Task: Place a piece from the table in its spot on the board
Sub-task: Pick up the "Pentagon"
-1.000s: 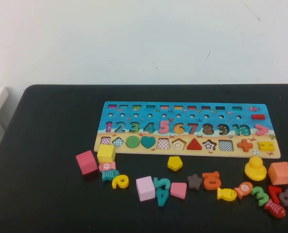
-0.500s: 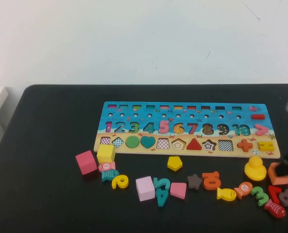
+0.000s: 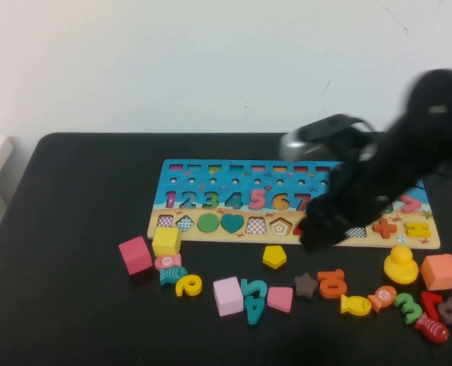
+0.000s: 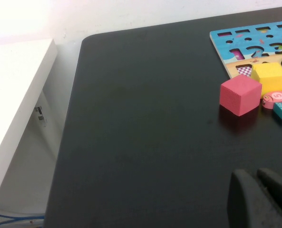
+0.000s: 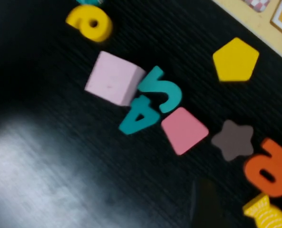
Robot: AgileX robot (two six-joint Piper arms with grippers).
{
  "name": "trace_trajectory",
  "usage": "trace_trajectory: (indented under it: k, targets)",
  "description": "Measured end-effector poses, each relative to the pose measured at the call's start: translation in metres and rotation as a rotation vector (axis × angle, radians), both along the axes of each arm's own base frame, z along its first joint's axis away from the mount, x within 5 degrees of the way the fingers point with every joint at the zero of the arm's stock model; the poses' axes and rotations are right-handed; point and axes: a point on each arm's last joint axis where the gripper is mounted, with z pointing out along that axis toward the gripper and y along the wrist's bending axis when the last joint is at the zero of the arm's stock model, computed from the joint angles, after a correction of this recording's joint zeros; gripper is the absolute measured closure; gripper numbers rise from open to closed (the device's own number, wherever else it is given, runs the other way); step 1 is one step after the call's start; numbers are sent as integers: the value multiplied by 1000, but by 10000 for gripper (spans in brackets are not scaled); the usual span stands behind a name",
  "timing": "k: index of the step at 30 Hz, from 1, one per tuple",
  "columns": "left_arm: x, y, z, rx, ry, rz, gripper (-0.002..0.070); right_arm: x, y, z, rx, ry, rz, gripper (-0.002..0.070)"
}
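Note:
The piece, a small flat yellow pentagon (image 3: 274,256) (image 5: 235,59), lies on the black table (image 3: 81,198) just in front of the board (image 3: 233,183) (image 4: 255,38), below its pentagon slot (image 3: 280,226). My right gripper (image 3: 315,235) is a dark blur high over the board's front edge, a little to the right of and behind the piece, with nothing seen in it. The right arm hides the board's middle right. My left gripper (image 4: 257,176) shows only in the left wrist view, shut and empty, above bare table well left of the board.
Loose pieces line the table's front: pink cube (image 3: 136,255), yellow cube (image 3: 166,240), pale pink cube (image 3: 228,295), pink pentagon-like piece (image 3: 280,299), brown star (image 3: 306,284), yellow duck (image 3: 400,264), orange cube (image 3: 439,271), several numbers and fish. A white shelf (image 4: 17,95) stands left of the table.
My right arm has swept in from the right edge, leftward over the board toward the yellow pentagon. No piece on the table has moved.

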Motion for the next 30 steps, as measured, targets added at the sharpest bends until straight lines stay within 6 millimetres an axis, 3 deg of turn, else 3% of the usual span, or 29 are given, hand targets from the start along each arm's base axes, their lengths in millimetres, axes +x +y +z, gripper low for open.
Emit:
trace_trajectory:
  k: [6, 10, 15, 23, 26, 30]
  targets:
    - [0, 0, 0, 0, 0, 0, 677, 25, 44, -18, -120, 28, -26, 259]
    - [0, 0, 0, 0, 0, 0, 677, 41, 60, -33, -110, 55, -89, 257]
    - [0, 0, 0, 0, 0, 0, 677, 52, 65, -50, -136, 44, -78, 257]
    - [0, 0, 0, 0, 0, 0, 677, 52, 62, -54, -231, -15, 193, 269]
    - [0, 0, 0, 0, 0, 0, 677, 52, 62, -57, -258, -40, 316, 314]
    - [0, 0, 0, 0, 0, 0, 677, 53, 61, -61, -299, -94, 499, 486]
